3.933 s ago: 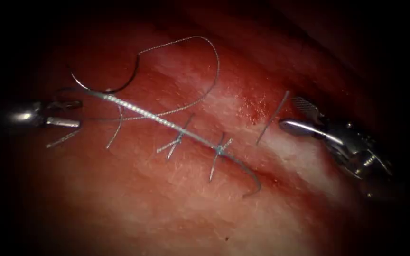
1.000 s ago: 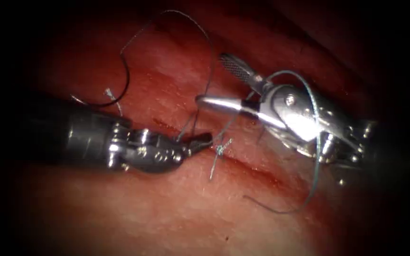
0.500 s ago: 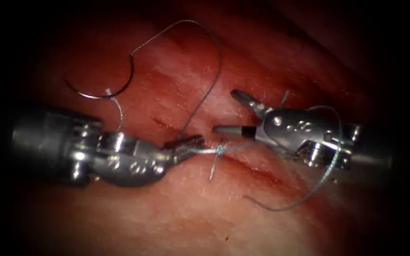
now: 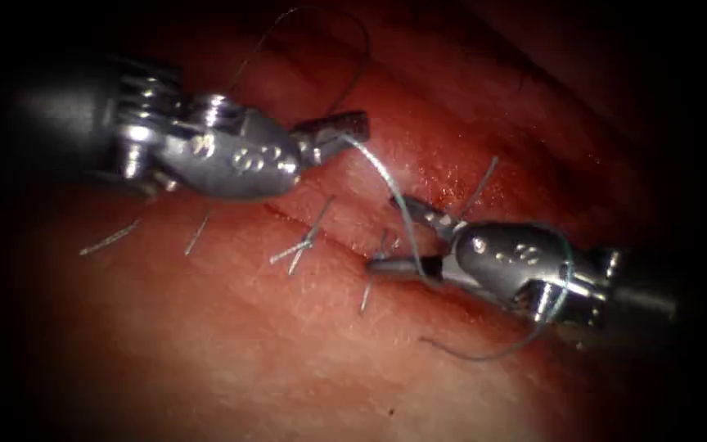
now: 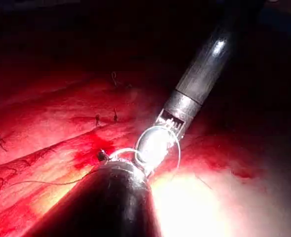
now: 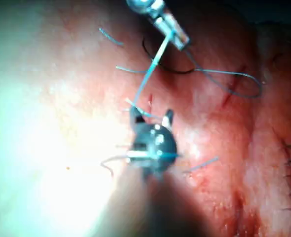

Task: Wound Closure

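The left tool, jaws clamped on the thread, sits above the cut in the tissue (knotted stitches along it), while the right tool gapes open around that strand.

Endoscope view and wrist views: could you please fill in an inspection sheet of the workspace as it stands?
Surface: tissue, its cut partly stitched, red fluid beside it.
Job's things: thread runs from the left tool to between the right tool jaws and loops round its wrist; needle appears to lie free on the tissue.
Clutter: cut ends at the stitches.
Grippers: left tool shut on thread; right tool open, holding nothing.
Cables: nothing seen.
Surroundings: nothing seen.
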`<state>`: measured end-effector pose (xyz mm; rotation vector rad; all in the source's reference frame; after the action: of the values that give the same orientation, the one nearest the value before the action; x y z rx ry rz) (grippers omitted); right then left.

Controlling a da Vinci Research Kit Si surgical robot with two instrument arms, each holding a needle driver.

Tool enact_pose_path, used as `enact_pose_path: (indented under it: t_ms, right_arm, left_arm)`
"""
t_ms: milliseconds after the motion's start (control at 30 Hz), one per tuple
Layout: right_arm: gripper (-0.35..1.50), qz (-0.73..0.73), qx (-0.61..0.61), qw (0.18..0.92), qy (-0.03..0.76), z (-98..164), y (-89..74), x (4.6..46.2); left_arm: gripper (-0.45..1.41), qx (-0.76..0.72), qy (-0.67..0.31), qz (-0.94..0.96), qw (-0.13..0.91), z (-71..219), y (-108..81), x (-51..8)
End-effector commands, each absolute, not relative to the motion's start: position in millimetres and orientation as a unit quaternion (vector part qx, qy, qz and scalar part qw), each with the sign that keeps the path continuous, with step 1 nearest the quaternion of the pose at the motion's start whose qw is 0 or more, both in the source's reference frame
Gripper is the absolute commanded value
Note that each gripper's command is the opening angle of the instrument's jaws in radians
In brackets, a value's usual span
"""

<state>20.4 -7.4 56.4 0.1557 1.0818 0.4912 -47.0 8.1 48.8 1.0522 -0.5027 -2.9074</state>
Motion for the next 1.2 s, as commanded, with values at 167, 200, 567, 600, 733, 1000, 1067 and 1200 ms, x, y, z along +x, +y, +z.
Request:
enact_pose_path:
  t_ms: [167,200,567,600,733,1000,1067,1200]
  right_arm:
    - [0.64,0.215,0.088,0.812,0.535,56,-8.4,21.4]
    - [0.62,0.212,0.091,0.809,0.541,56,-8.5,21.5]
    - [0.54,0.187,0.111,0.763,0.608,55,-8.6,22.0]
    - [0.52,0.186,0.112,0.758,0.615,55,-8.6,22.0]
    - [0.46,0.19,0.109,0.737,0.639,54,-7.9,21.9]
    - [0.51,0.231,0.08,0.664,0.706,51,-5.9,21.0]
    - [0.52,0.246,0.067,0.664,0.703,52,-5.5,20.8]
    - [0.54,0.277,0.04,0.668,0.689,52,-4.6,19.3]
  left_arm:
    - [-0.45,0.328,-0.144,-0.933,0.029,51,9.2,-49.0]
    - [-0.45,0.324,-0.142,-0.934,0.037,51,9.3,-49.3]
    - [-0.45,0.31,-0.109,-0.94,0.089,56,9.6,-51.1]
    - [-0.45,0.307,-0.106,-0.941,0.093,57,9.4,-51.2]
    - [-0.45,0.303,-0.101,-0.942,0.103,59,8.8,-51.4]
    - [-0.45,0.306,-0.086,-0.941,0.112,63,5.7,-50.9]
    - [-0.45,0.308,-0.086,-0.941,0.113,63,5.2,-50.9]
    - [-0.45,0.31,-0.084,-0.94,0.113,62,4.2,-50.5]
